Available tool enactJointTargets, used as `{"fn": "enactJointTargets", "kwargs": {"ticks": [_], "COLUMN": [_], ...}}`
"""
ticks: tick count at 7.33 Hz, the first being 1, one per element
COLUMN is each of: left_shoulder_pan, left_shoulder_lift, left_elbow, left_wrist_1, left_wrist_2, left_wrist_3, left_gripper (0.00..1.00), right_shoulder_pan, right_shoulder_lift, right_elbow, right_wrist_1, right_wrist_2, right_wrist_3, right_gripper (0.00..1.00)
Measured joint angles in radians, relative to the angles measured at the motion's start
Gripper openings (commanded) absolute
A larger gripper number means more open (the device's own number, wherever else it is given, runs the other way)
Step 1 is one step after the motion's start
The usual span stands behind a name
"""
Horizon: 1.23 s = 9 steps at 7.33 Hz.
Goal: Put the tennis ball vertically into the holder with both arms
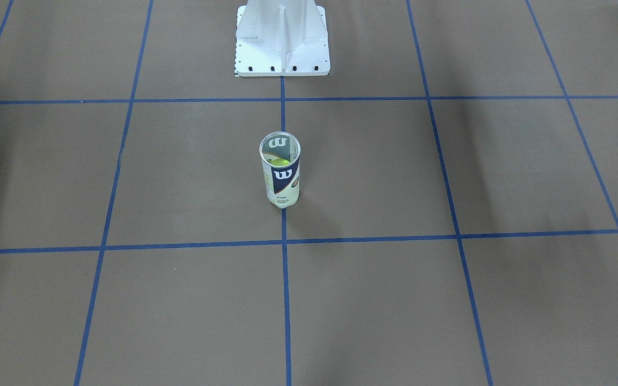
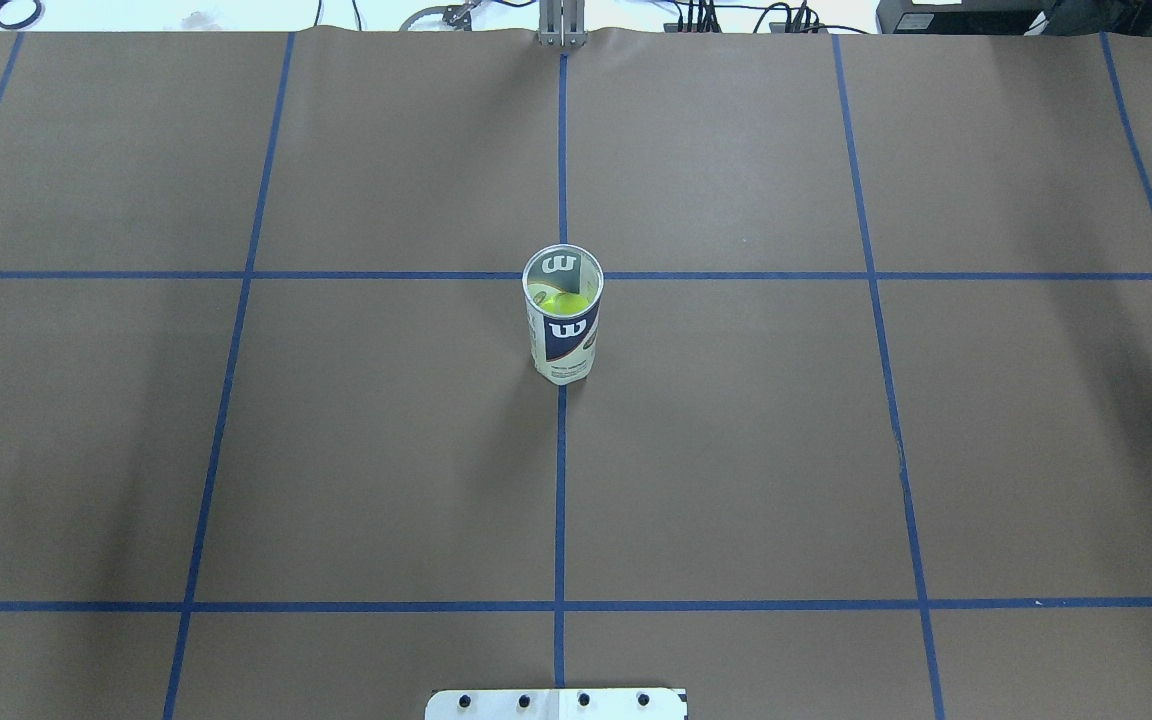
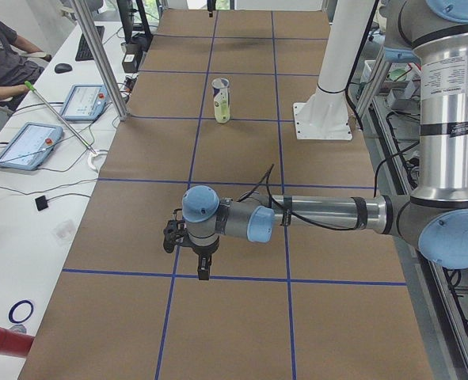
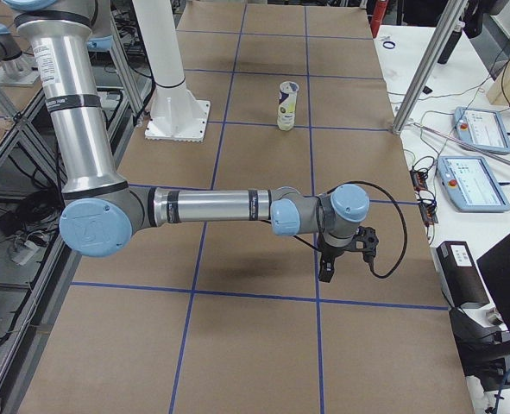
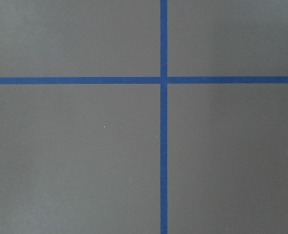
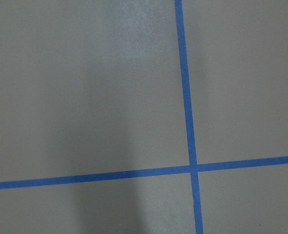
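Holder (image 2: 562,330) upright, tennis ball (image 2: 561,298) inside, insertion seemingly complete; left gripper (image 3: 204,267) and right gripper (image 4: 326,269) well apart, both open; next: only verification.

Brown table (image 2: 736,450) — blue tape grid (image 2: 560,480); tablets (image 3: 28,145)

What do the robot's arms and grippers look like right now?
Both the left arm and right arm are silver tubes with grey joints and light-blue caps, black bands on each forearm, and a black cable looping to the wrist. The left gripper and right gripper are black.
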Motion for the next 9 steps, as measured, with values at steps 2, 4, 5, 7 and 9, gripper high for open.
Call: {"fn": "enactJointTargets", "kwargs": {"ticks": [2, 4, 5, 7, 9], "left_shoulder_pan": [0.0, 0.0, 0.0, 0.0, 0.0], "left_shoulder_lift": [-0.002, -0.009, -0.012, -0.014, -0.015], "left_elbow": [-0.003, 0.0, 0.0, -0.004, -0.009], "left_wrist_1": [-0.001, 0.0, 0.0, -0.001, -0.014], "left_wrist_2": [-0.002, -0.002, -0.002, -0.002, -0.002], "left_wrist_3": [-0.005, -0.005, -0.005, -0.001, 0.003], "left_gripper": [1.0, 1.0, 1.0, 1.0, 1.0], "right_shoulder_pan": [0.01, 0.014, 0.014, 0.014, 0.014], "right_shoulder_lift": [0.015, 0.019, 0.019, 0.015, 0.01], "right_elbow": [0.005, 0.015, 0.026, 0.041, 0.049], "right_wrist_1": [-0.043, -0.053, -0.055, -0.055, -0.055], "right_wrist_2": [-0.002, -0.001, -0.001, 0.001, 0.001], "right_wrist_3": [-0.02, -0.024, -0.025, -0.024, -0.023], "right_gripper": [0.99, 0.99, 0.99, 0.99, 0.99]}}
